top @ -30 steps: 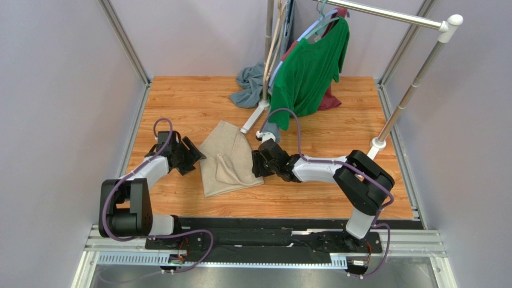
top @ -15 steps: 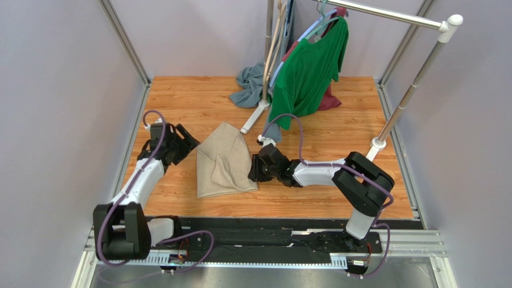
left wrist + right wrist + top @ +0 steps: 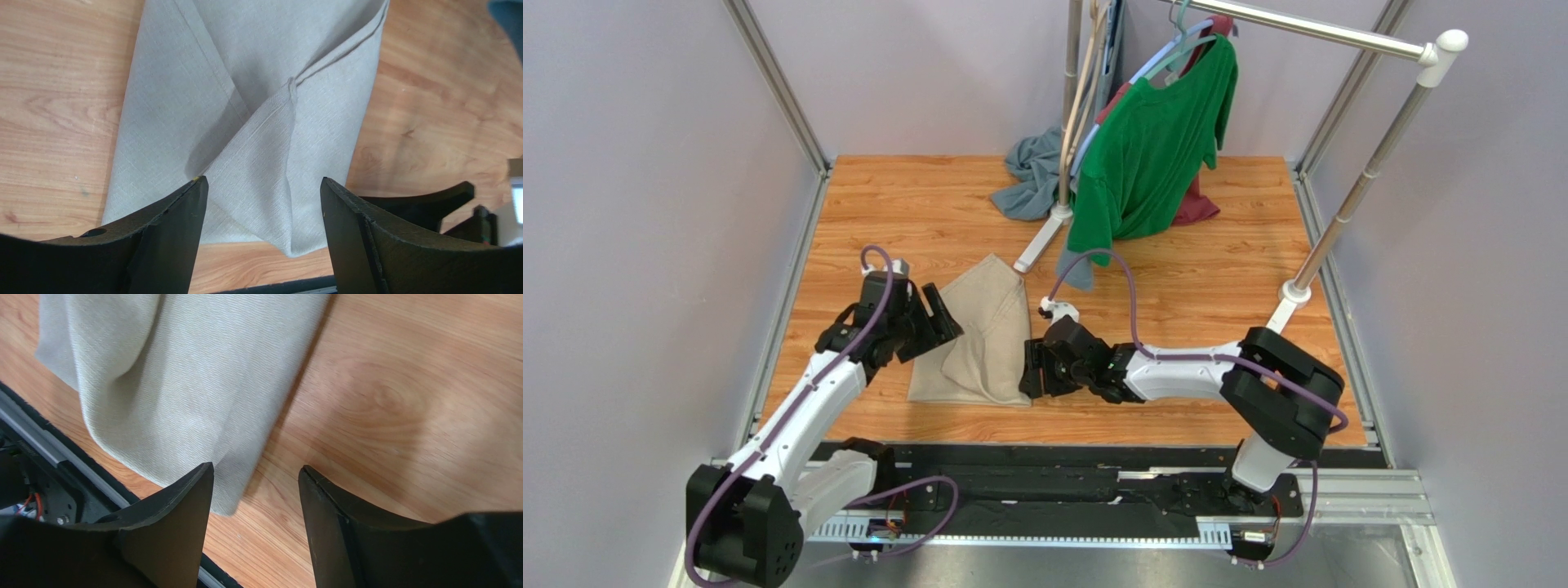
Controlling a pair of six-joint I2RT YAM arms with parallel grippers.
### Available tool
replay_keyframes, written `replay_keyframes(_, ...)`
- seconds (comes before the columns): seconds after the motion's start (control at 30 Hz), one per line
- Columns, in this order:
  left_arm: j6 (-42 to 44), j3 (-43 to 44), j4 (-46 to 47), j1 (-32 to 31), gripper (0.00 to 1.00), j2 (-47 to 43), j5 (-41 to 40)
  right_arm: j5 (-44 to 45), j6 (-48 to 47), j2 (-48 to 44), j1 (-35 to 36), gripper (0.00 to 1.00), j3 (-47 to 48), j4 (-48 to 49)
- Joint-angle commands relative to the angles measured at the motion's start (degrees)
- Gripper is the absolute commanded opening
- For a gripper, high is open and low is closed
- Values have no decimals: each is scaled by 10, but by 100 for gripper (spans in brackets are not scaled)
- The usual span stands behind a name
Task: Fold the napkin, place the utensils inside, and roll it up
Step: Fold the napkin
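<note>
Napkin (image 3: pixel 245 92): matt beige woven cloth, fine weave visible. Desk (image 3: pixel 61 92): smooth wood-grain, slight sheen. Left gripper (image 3: pixel 263 184): matt black, plastic-looking.

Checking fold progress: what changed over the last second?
The right gripper moved nearer and left, now open; the napkin ended narrower, shifted left. The left gripper swung away, then returned to the napkin's left edge, open. The grey cloth and clothes rack stayed put.

1. The left arm (image 3: pixel 815 398) reaches forward and slants inward; the left gripper (image 3: pixel 934 321) points toward the right arm, jaws wide apart, empty.
2. The right arm (image 3: pixel 1185 359) lies low, stretched leftward; the right gripper (image 3: pixel 1028 370) has jaws parted, empty.
</note>
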Motion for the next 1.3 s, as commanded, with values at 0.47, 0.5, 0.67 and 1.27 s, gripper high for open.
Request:
replay_keyframes(0.47, 25, 115, -17, -103, 69, 188, -70, 67, -9, -102, -27, 61, -75, -60)
replay_keyframes(0.5, 27, 117, -17, -104, 68, 194, -74, 67, -10, -103, -28, 61, -75, -60)
replay_keyframes(0.67, 26, 122, -18, -108, 60, 217, -75, 64, -8, -107, -34, 61, -82, -55)
replay_keyframes(1.27, 22, 123, -12, -113, 10, 236, -56, 59, -13, -108, -38, 61, -82, -46)
